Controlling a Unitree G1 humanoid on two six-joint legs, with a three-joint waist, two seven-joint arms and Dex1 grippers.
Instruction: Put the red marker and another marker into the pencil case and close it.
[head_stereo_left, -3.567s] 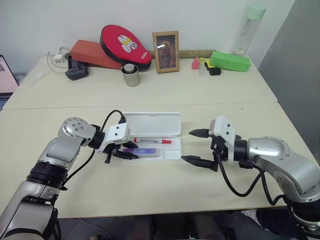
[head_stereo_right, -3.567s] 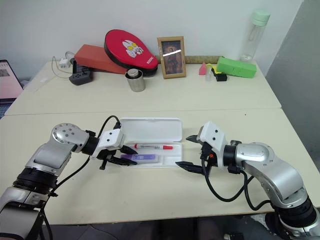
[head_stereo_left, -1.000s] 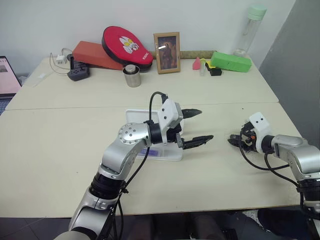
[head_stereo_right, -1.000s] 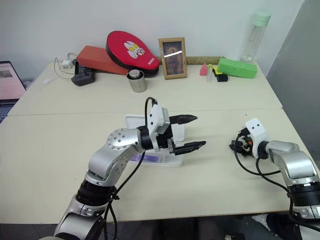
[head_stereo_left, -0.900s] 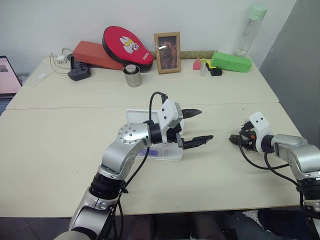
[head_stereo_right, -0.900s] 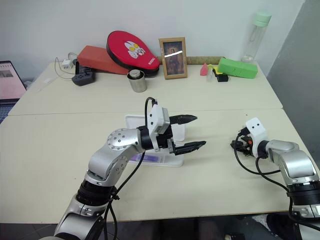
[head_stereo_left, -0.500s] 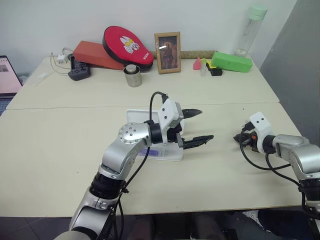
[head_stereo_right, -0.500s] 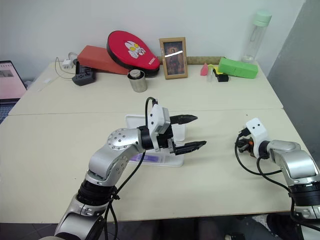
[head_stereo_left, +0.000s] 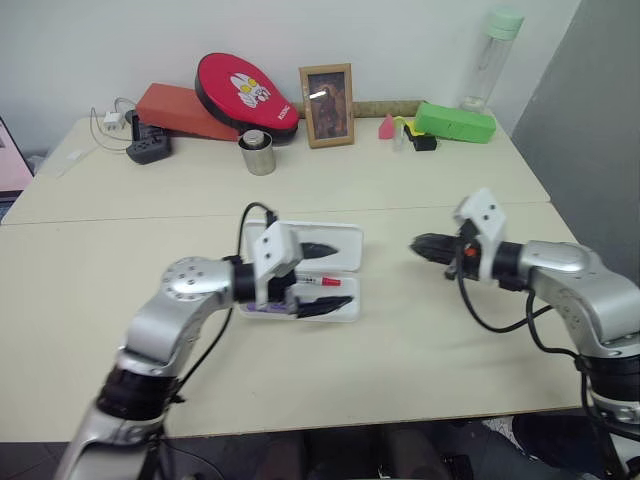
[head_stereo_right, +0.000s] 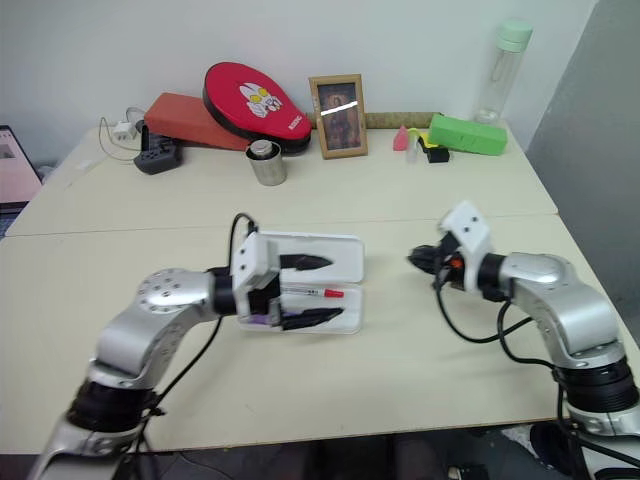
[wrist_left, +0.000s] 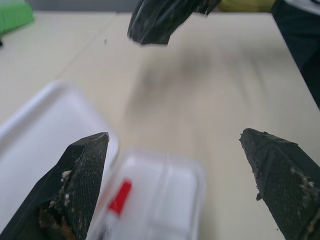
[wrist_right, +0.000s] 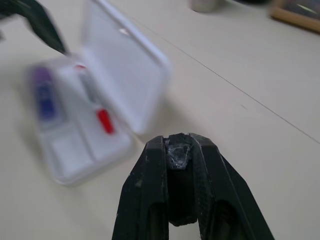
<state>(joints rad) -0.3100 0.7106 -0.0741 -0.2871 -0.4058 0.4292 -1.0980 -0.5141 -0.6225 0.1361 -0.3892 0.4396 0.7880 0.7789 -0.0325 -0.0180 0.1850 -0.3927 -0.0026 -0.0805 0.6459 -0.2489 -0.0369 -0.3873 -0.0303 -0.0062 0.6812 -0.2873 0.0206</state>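
The case (head_stereo_left: 305, 272) lies open in the middle of the table (head_stereo_left: 420, 340), its lid (head_stereo_left: 318, 244) laid back toward 12 o'clock, with the red marker (head_stereo_left: 318, 283) and the purple marker (head_stereo_right: 262, 319) already in the tray. The left gripper (head_stereo_left: 318, 278) hovers over the tray, fingers wide apart and holding nothing. The right gripper (head_stereo_left: 420, 245) sits at 3 o'clock of the case, well clear of it, fingers pressed together and empty. The case looks like thin, light, smooth plastic: stiff enough to push, but likely to skid on the table, so the lid is best tipped from its far long edge while the tray's front wall is steadied. The right wrist view shows the lid standing partly raised rather than flat, and the purple marker, though blurred; the head views half hide that marker behind the left gripper. The left wrist view shows the red cap (wrist_left: 119, 197) between its fingers (wrist_left: 75, 192).
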